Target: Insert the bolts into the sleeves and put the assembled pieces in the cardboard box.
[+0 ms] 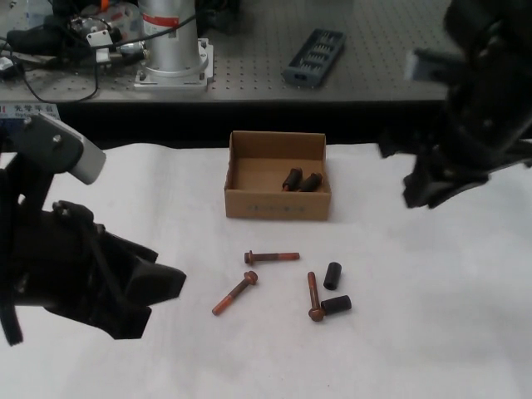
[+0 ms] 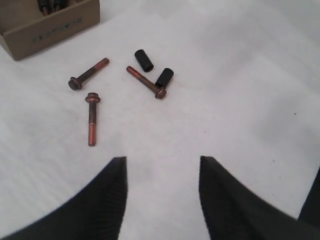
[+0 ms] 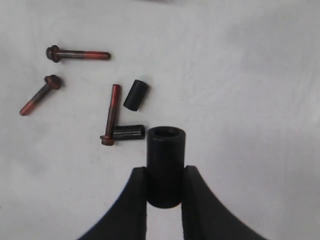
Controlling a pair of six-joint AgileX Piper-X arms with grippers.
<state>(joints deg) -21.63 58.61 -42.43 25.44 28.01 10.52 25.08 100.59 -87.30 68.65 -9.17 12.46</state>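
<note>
Black sleeve gripped by right fingers; left fingers spread over white cloth.

This is a robotics lab. In the high view, from 11 to 1 o'clock, a grey metal table is drilled with a regular grid of mounting holes. A shiny metal column stands on a base plate at 11 o'clock, with tangled cables at 10 o'clock. A blue ridged rack lies at 1 o'clock. A dark robot arm at 8 o'clock hangs over the bench, which is covered in white sheeting.
</note>
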